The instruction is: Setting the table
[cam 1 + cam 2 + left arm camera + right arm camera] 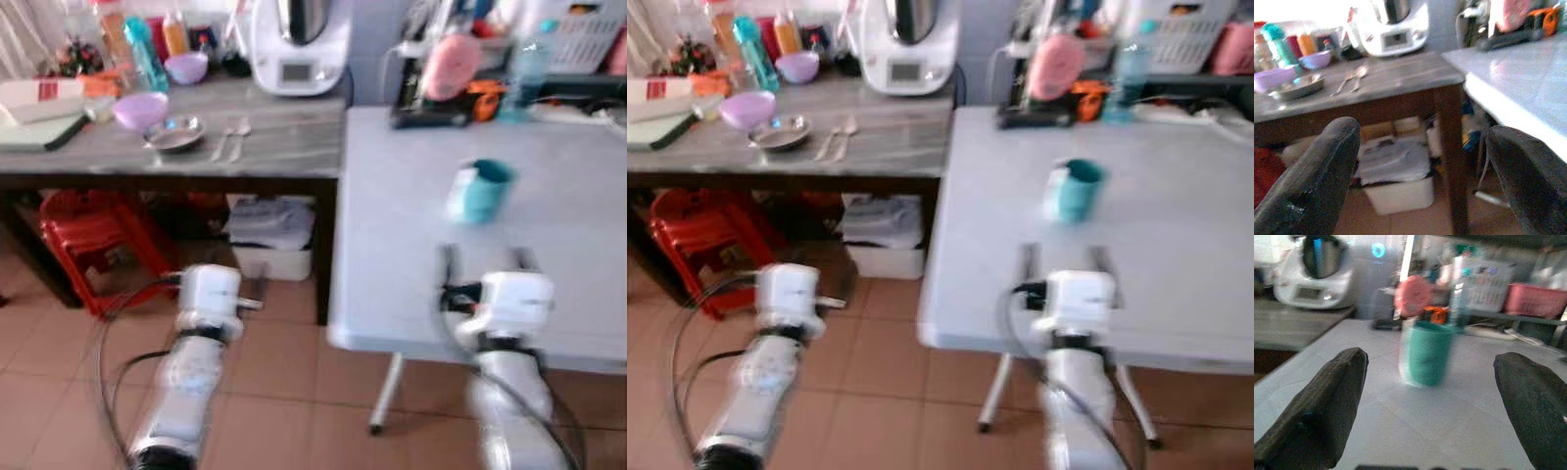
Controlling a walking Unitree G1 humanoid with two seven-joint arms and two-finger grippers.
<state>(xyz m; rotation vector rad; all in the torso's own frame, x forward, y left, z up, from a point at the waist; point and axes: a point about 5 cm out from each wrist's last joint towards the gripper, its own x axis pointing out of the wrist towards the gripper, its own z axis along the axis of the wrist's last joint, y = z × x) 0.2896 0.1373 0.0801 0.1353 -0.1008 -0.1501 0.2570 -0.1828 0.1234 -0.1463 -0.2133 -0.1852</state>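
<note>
right now the right gripper [487, 262] hangs low over the near edge of the white counter [578, 245], its two fingers [1327, 406] spread wide apart and holding nothing. straight ahead of those fingers, centred in the gap as the right wrist view has it, stands a teal cup [1426, 352], upright and well clear of the tips. it sits alone on that stretch of the white counter, with a clutter of boxes and a bottle far behind it.

the left gripper [1420, 171] is out over the tiled floor, fingers likewise apart and empty, pointed toward the dark wooden counter [284, 132]. beyond its fingers on that top lie a steel plate [174, 133], a purple bowl [140, 110] just beside it, and two spoons [231, 139] laid side by side.

the step in hand looks like a reach for the cup. to do it well, the right gripper should travel straight forward, keep the fingers level with the cup's middle, and close only once the cup is fully between them, so that neither finger nudges it over. the views are blurred, so the approach wants steadying first.
</note>
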